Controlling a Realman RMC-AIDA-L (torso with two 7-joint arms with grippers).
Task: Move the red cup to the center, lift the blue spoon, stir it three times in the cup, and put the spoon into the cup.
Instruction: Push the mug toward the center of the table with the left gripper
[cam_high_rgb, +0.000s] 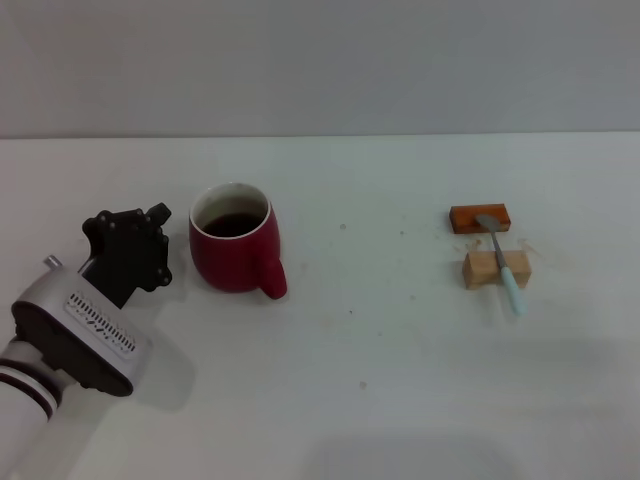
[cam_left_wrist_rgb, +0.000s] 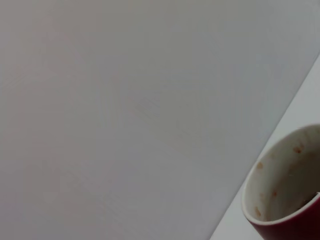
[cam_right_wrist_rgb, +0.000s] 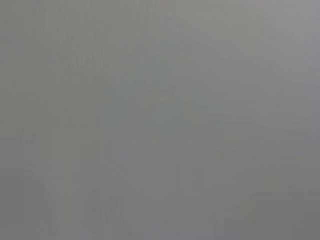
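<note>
The red cup (cam_high_rgb: 235, 255) stands left of the table's middle with dark liquid inside and its handle toward the front right. Part of its rim and white inside shows in the left wrist view (cam_left_wrist_rgb: 280, 200). My left gripper (cam_high_rgb: 128, 222) is nearly closed just left of the cup, a small gap away and not touching it. The blue spoon (cam_high_rgb: 505, 265) lies at the right, its handle across a pale wooden block (cam_high_rgb: 482, 272) and its metal bowl on an orange-brown block (cam_high_rgb: 470, 217). My right gripper is out of view; the right wrist view shows only flat grey.
The white table (cam_high_rgb: 380, 350) runs back to a grey wall (cam_high_rgb: 320, 60). Small specks dot the table around the middle and near the blocks.
</note>
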